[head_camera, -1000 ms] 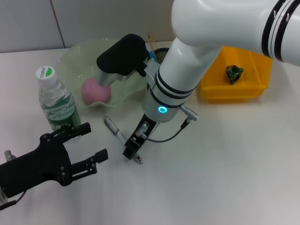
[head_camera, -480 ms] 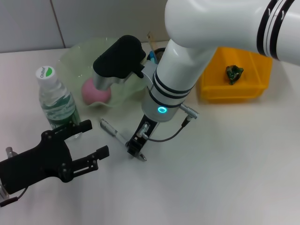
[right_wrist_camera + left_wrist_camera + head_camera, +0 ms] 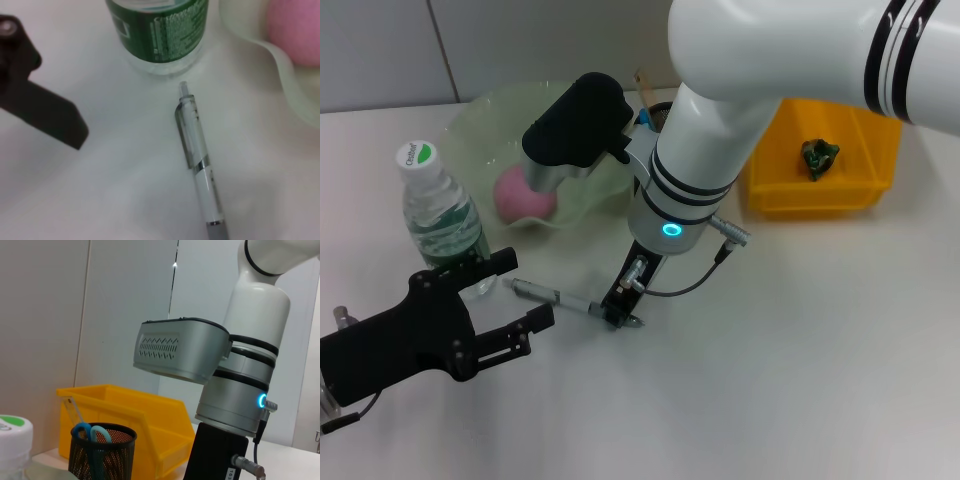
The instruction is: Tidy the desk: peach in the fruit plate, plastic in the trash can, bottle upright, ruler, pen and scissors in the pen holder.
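Your pale green wavy-rimmed fruit plate point(image 3: 490, 130) holds the pink peach point(image 3: 524, 194). Bare table lies in front of it. The right gripper point(image 3: 620, 312) is down there, part open at the tip end of the white clip pen point(image 3: 556, 296), which lies flat. The left gripper point(image 3: 510, 304), fingers spread wide, hovers just beside the upright green-labelled plastic bottle point(image 3: 442, 222).

The pen point(image 3: 563, 298) lies flat on the desk point(image 3: 800, 350), in front of the fruit plate point(image 3: 485, 125) holding the peach point(image 3: 523, 196). The upright bottle point(image 3: 440, 220) stands left of it. The trash can point(image 3: 825, 160) sits far right, the pen holder point(image 3: 102, 455) behind.
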